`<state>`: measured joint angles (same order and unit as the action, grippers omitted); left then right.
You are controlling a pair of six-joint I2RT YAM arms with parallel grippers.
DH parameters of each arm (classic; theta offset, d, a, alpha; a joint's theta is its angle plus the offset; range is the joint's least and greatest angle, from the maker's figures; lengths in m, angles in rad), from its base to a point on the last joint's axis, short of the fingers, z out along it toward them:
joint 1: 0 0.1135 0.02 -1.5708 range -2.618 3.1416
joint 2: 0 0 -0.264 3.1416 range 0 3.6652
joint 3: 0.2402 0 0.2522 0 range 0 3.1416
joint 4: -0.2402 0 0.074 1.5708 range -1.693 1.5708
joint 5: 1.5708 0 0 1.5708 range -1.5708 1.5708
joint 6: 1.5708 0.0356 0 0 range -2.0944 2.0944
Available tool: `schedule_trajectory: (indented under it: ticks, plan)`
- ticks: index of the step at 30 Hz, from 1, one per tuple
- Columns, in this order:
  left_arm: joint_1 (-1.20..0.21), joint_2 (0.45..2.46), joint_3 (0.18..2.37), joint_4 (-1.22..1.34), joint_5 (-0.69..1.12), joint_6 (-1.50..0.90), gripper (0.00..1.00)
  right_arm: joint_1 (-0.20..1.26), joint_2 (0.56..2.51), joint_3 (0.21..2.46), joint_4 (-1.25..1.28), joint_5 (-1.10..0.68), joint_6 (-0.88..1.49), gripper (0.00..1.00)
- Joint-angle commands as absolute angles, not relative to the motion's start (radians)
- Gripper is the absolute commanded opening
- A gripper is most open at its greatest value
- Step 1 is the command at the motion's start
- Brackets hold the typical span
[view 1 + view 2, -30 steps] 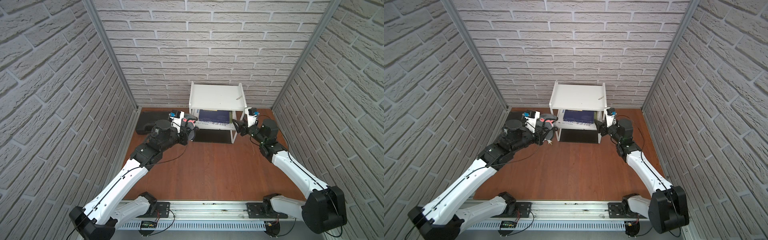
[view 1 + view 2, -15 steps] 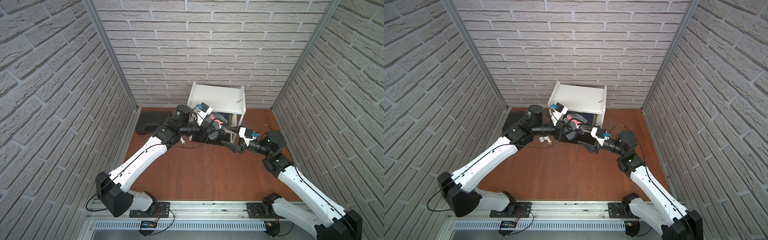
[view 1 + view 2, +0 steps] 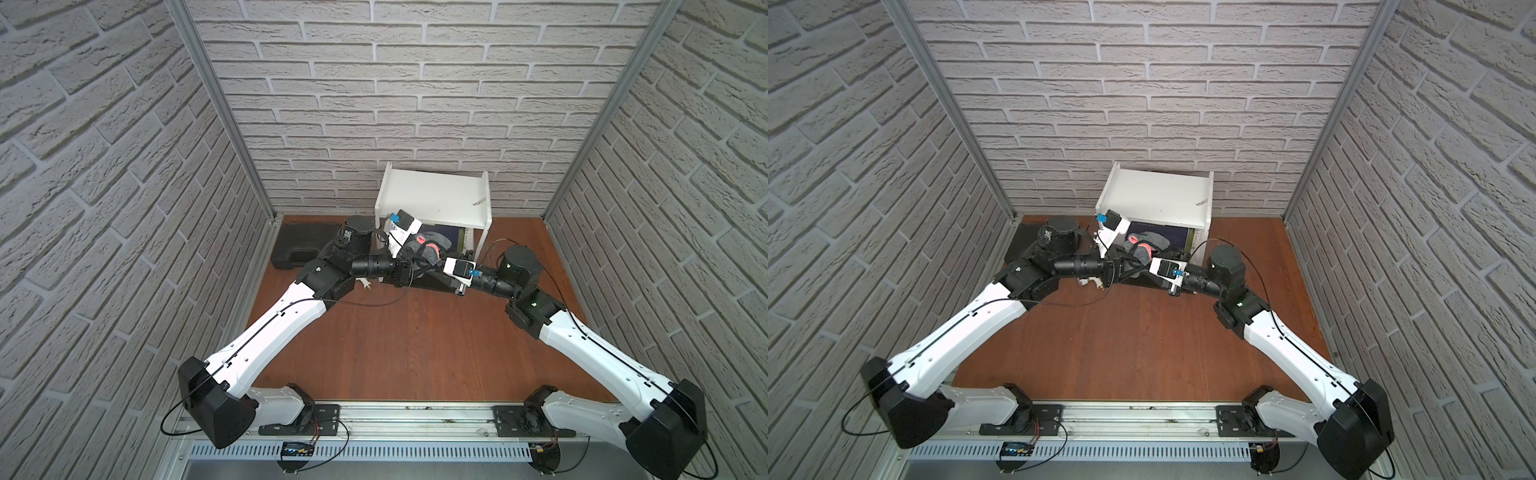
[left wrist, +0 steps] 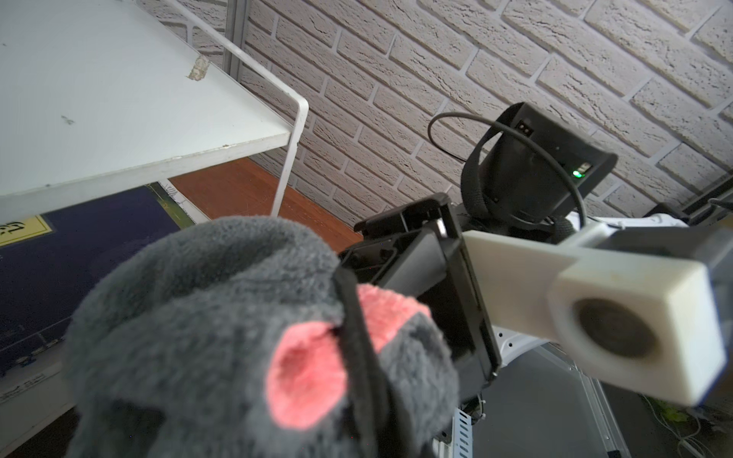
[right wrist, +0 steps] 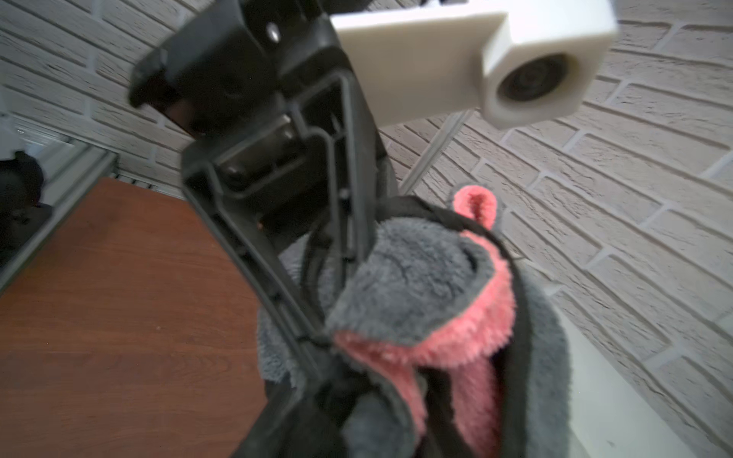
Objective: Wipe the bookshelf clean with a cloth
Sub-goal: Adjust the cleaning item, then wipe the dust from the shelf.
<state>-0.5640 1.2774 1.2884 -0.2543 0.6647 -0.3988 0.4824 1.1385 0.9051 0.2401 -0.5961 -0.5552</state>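
Over the table (image 3: 415,345): my left gripper (image 3: 417,261) and my right gripper (image 3: 438,259) are facing each other tip to tip, both reaching toward the back wall.
Cloth (image 3: 434,242): it is sitting bunched between the two tips, off the table, showing its grey face, pink folds and dark trim.
Left jaws: the cloth is covering them. I cannot tell whether they are clamping or standing apart.
Right jaws: one finger (image 4: 464,317) is lying against the cloth's side and the other is hidden, so I cannot tell the grip.
Shelf (image 3: 436,199): it is standing against the back wall. The cloth is hanging just in front of it, below its white top board.
Case (image 3: 303,245): it is lying black and closed on the table, beside the shelf on my left.
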Motion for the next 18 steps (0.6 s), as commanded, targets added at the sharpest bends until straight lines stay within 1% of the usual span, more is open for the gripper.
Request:
schedule_trajectory:
  ticks: [1, 2, 5, 6, 8, 9, 11, 13, 18]
  plan:
    - [-0.537, 1.196, 1.223, -0.239, 0.507, -0.385, 0.41, 0.480, 1.123, 0.940, 0.329, -0.436, -0.517, 0.05]
    - [-0.524, 1.171, 1.195, -0.238, 0.438, -0.381, 0.49, 0.478, 1.125, 0.954, 0.317, -0.376, -0.512, 0.03]
    - [-0.487, 1.062, 1.085, -0.199, 0.201, -0.383, 0.71, 0.477, 1.160, 1.046, 0.199, -0.229, -0.517, 0.03]
    - [-0.475, 1.029, 1.040, -0.168, 0.129, -0.382, 0.77, 0.477, 1.185, 1.088, 0.158, -0.160, -0.507, 0.03]
    - [-0.418, 0.982, 0.953, -0.085, 0.047, -0.384, 0.84, 0.477, 1.244, 1.167, 0.111, -0.041, -0.477, 0.03]
    - [-0.385, 0.983, 0.924, -0.053, 0.048, -0.391, 0.86, 0.477, 1.279, 1.204, 0.080, -0.004, -0.473, 0.03]
    - [-0.285, 1.022, 0.908, 0.000, 0.132, -0.401, 0.86, 0.478, 1.367, 1.327, -0.023, 0.040, -0.472, 0.03]
    - [-0.225, 1.101, 0.916, 0.058, 0.213, -0.401, 0.86, 0.482, 1.472, 1.487, -0.142, 0.073, -0.478, 0.03]
    - [-0.185, 1.277, 0.985, 0.235, 0.344, -0.348, 0.86, 0.526, 1.713, 1.849, -0.391, 0.085, -0.500, 0.03]
